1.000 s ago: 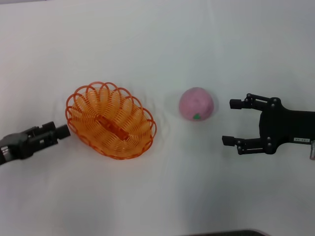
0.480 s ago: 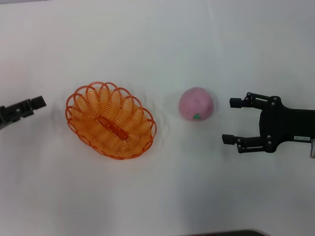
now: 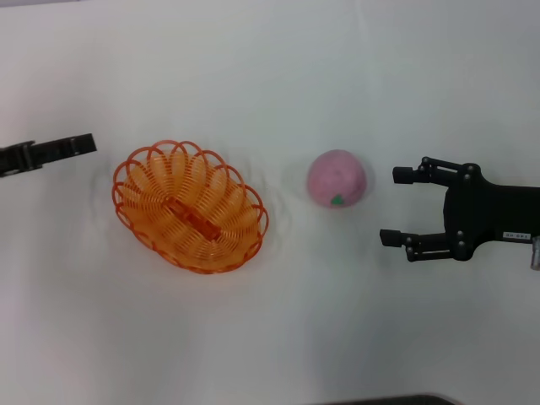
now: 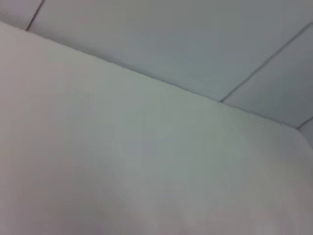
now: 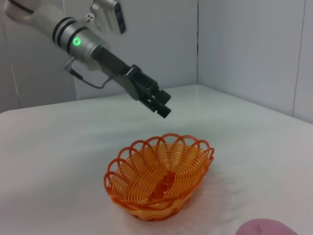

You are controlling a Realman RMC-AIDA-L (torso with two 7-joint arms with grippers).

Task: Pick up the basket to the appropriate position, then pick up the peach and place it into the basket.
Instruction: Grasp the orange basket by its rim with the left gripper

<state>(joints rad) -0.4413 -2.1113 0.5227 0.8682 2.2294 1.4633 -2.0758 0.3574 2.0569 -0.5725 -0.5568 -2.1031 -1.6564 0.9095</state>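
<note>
Orange basket point(image 3: 190, 207) sits on the desk point(image 3: 270, 337), apart from the raised left gripper point(image 3: 84, 143), whose fingers are open. Right gripper point(image 3: 396, 207) fingers spread open, just beside the peach point(image 3: 337, 179).

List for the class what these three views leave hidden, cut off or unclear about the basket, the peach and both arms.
- Left end effector: the head view's edge cuts off the arm; the right wrist view shows it raised beyond the basket, fingers apart.
- Left wrist view: only bare table and wall.
- Peach: the right wrist view's edge cuts off all but its top.
- Right end effector: open beside the peach; its wrist runs off the head view's edge.
</note>
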